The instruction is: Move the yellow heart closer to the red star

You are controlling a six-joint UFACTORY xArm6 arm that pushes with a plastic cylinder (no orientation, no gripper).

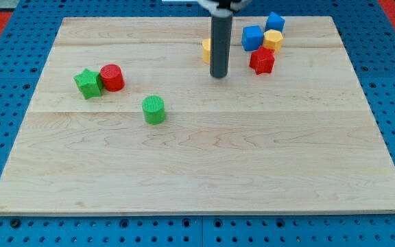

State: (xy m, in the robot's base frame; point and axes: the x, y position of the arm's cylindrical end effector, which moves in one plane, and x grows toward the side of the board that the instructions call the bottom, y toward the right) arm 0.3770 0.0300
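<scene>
The yellow heart [206, 50] lies near the view's top centre, mostly hidden behind my rod. The red star [262, 61] lies to its right, with a gap between them. My tip [219, 75] rests on the board just below and right of the heart, left of the red star.
A blue cube [252, 38], a yellow hexagon [273, 40] and a second blue block [275, 22] cluster above the red star. A green star [88, 84] and a red cylinder [112, 77] sit at the left. A green cylinder [153, 110] stands left of centre. The wooden board [197, 178] lies on a blue pegboard.
</scene>
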